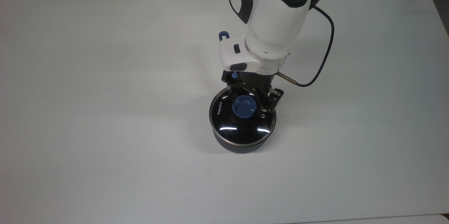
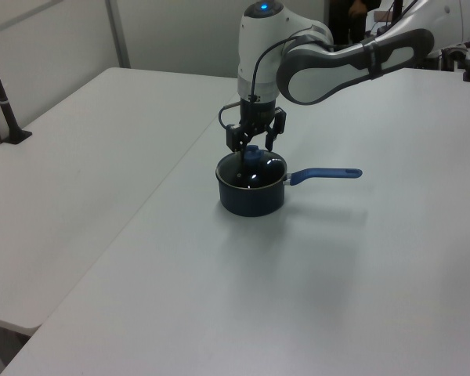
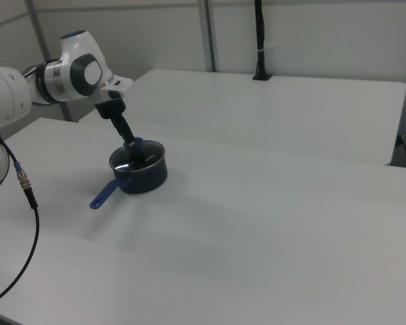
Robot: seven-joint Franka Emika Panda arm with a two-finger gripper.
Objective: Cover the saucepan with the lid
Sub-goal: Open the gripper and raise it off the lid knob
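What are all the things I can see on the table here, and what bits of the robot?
saucepan: one, dark, with a long blue handle, standing on the table near the middle.
lid: one, clear glass with a metal rim, lying flat on top of the saucepan.
knob: one, blue, at the centre of the lid.
table: white, under the saucepan.
post: one, black, at the far edge of a second white table in the right view.
cable: one, dark, looping beside the arm.
arm: one, white and grey with a blue light.
gripper: one, black, jaws open on either side of the knob.
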